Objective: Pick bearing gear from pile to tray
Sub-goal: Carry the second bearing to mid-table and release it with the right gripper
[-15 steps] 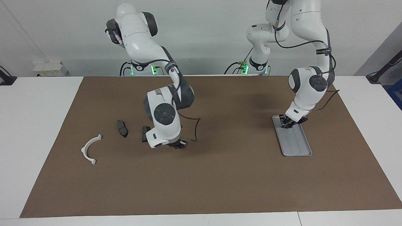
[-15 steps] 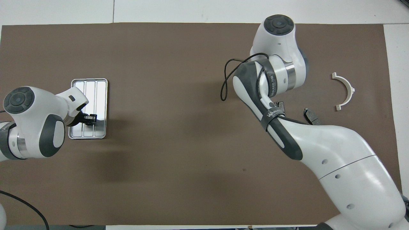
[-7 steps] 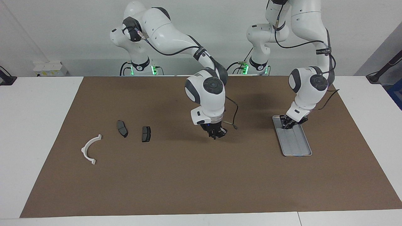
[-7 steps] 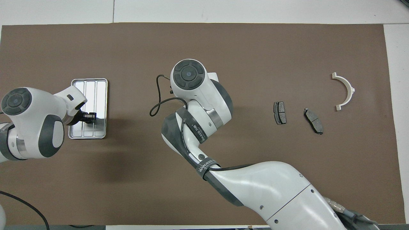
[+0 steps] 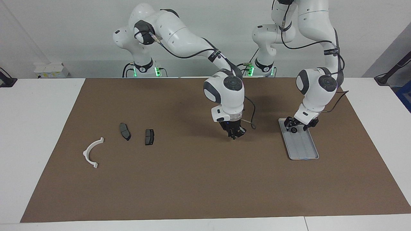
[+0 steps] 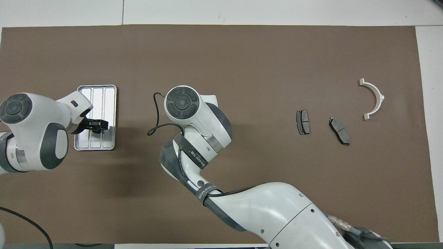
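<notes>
The silver tray [image 5: 305, 150] [image 6: 104, 100] lies toward the left arm's end of the brown mat. My left gripper [image 5: 299, 124] [image 6: 98, 125] hangs low over the tray's end nearer the robots, fingers spread open. A small black round gear [image 5: 293, 129] sits on the tray just under it. My right gripper [image 5: 236, 134] is shut and points down over bare mat between the pile and the tray. I cannot see anything between its tips. In the overhead view its own wrist hides it. The pile shows two dark brake pads [image 5: 125, 131] [image 5: 149, 136] and a white half-ring bracket [image 5: 91, 152].
The brake pads [image 6: 303, 121] [image 6: 340, 130] and the bracket [image 6: 373, 98] lie spread out toward the right arm's end of the mat. The right arm's elbow and forearm [image 6: 263, 207] reach across the mat's middle. White table surrounds the mat.
The right arm has swung from beside the brake pads toward the tray, gripper still shut. The left gripper's fingers have spread over the tray, and the gear now shows below them.
</notes>
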`<state>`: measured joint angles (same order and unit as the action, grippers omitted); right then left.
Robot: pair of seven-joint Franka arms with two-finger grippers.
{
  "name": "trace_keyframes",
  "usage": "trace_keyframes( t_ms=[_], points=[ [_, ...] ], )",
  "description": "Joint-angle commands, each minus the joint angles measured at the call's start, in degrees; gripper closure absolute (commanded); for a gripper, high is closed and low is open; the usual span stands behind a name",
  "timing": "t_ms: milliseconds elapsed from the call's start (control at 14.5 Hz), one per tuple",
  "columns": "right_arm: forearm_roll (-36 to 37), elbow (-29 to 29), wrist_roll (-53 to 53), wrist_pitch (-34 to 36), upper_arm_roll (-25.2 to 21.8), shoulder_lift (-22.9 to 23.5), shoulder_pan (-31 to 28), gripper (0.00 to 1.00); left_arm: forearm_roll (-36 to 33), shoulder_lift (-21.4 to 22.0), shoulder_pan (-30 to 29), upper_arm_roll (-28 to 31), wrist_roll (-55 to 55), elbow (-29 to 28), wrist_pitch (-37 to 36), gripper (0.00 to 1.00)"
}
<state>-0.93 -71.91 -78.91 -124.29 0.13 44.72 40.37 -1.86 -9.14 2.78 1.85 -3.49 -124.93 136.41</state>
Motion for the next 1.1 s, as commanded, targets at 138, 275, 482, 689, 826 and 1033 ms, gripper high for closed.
trace_keyframes(
  t_ms=[138,275,482,689,826,1033],
  points=[
    [1.46,0.72,-1.51,-2.09,-0.04,2.21,0.06,1.0,0.81,-0.53,2.75,0.08,0.76,3.91,0.78,0.0],
    [1.46,0.72,-1.51,-2.09,-0.04,2.3,0.06,1.0,0.81,-0.53,3.2,0.08,1.72,3.99,1.13,0.0],
    [1.46,0.63,-1.69,-2.88,-0.04,3.09,0.06,0.57,0.81,-0.79,3.46,0.08,7.88,4.17,2.1,0.0],
    [1.9,0.72,-1.52,-2.01,-0.13,2.74,-0.2,0.0,0.81,-0.79,4.42,0.08,9.89,4.17,1.49,0.0],
    [1.9,0.81,-0.73,-0.52,-0.04,1.08,-1.25,0.0,0.81,-0.97,5.13,-0.09,10.34,4.95,1.31,0.0],
    [1.29,4.84,7.94,9.03,-0.04,-2.69,-4.41,0.0,2.04,-2.28,8.81,-0.09,16.65,7.68,1.22,0.0]
  ],
)
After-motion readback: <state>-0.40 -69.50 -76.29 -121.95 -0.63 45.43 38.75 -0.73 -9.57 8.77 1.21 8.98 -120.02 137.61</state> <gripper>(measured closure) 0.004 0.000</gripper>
